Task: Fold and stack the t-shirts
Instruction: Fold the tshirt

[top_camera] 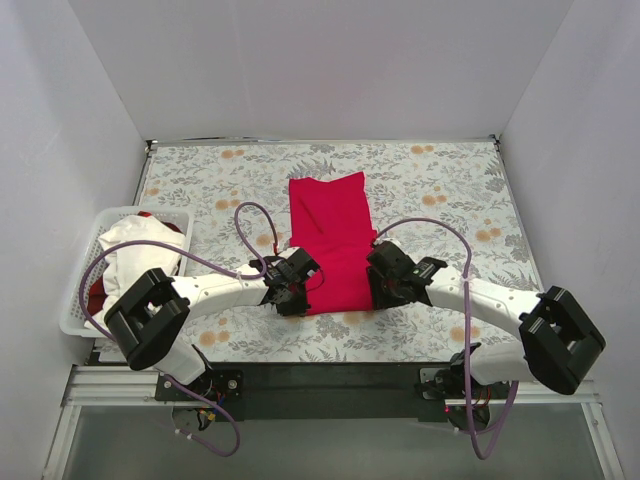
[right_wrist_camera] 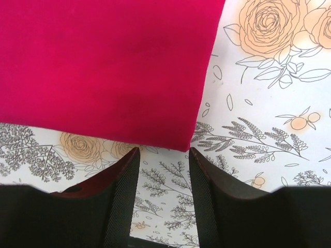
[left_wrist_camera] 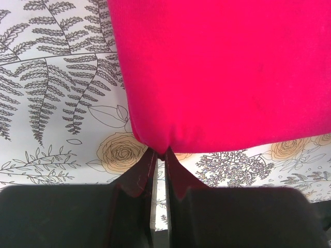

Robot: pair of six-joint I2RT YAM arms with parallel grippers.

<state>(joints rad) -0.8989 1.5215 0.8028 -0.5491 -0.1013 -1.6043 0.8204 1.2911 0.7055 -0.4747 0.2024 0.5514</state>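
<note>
A bright crimson t-shirt (top_camera: 333, 240), folded into a long strip, lies on the middle of the table. My left gripper (top_camera: 298, 290) is at its near left corner. In the left wrist view the jaws (left_wrist_camera: 161, 152) are shut on that corner of the crimson t-shirt (left_wrist_camera: 222, 72). My right gripper (top_camera: 380, 286) is at the near right corner. In the right wrist view it (right_wrist_camera: 163, 151) is open, with the edge of the crimson t-shirt (right_wrist_camera: 103, 67) just beyond the fingertips and not between them. A white t-shirt (top_camera: 135, 250) and another red one (top_camera: 95, 296) lie in the basket.
A white slatted basket (top_camera: 72, 300) stands at the left edge of the table. A floral-patterned grey cloth (top_camera: 450, 190) covers the table. White walls close in the left, far and right sides. Purple cables loop over both arms.
</note>
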